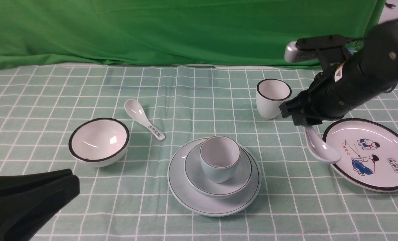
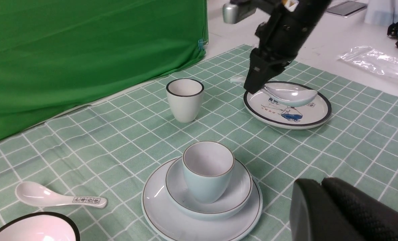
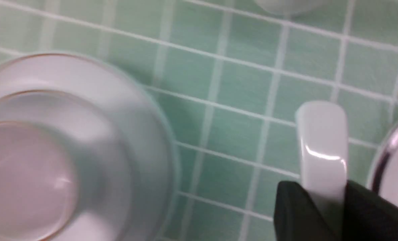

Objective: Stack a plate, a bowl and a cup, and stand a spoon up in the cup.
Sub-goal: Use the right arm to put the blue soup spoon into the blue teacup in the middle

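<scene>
- Evidently, the right gripper [image 1: 304, 122] pinches the soup spoon [image 1: 322, 150] mid-handle, probably for upright placement.
- The left gripper [image 2: 321, 183], pressed together, leaves the cup [image 1: 219, 167] accessible from above.

Two plates [image 1: 215, 207], two bowls [image 1: 99, 140], two cups [image 1: 219, 157] and two spoons [image 1: 137, 112].

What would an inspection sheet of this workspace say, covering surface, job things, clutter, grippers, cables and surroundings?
Surface: green checked cloth, slightly rumpled.
Job things: cup in bowl on plate; plain spoon held aloft.
Clutter: black-rimmed bowl, cup and cartoon plate; pattern-handled spoon.
Grippers: right shut on the plain spoon's handle; left holds nothing visible, fingers together.
Cables: thin dark one by the right arm.
Surroundings: green curtain; clear plastic bag.
</scene>
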Motion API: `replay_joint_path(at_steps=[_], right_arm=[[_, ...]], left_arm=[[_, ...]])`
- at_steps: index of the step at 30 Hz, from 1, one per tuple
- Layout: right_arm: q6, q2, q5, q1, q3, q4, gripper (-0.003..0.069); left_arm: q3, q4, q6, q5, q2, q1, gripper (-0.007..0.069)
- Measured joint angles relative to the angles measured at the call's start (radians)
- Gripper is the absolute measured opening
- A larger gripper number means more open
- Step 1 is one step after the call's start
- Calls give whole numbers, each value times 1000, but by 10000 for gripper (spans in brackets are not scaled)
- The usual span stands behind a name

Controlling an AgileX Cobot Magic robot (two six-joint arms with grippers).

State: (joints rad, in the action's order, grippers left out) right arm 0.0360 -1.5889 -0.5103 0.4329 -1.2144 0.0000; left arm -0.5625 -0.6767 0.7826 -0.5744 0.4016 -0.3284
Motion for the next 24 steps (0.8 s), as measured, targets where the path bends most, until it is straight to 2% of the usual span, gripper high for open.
replay_joint_path(at_steps=[1,4,5,8,11,18,24], right_arm=[[-9,92,197,56,123,6,167],[-19,198,568,139,315,6,167],[-19,208,593,150,327,6,167],[-21,239,1086,239,546,0,167],[10,198,1343,279,658,0,167],[58,61,1558,281,656,0,167],[68,-50,1616,281,561,0,167]], left_arm=[[0,0,0,0,0,0,17],[0,0,0,0,0,0,17],[0,0,0,0,0,0,17],[0,0,0,0,0,0,17],[0,0,0,0,0,0,17],[0,0,-1,0,0,0,17],[0,0,-1,0,0,0,17]])
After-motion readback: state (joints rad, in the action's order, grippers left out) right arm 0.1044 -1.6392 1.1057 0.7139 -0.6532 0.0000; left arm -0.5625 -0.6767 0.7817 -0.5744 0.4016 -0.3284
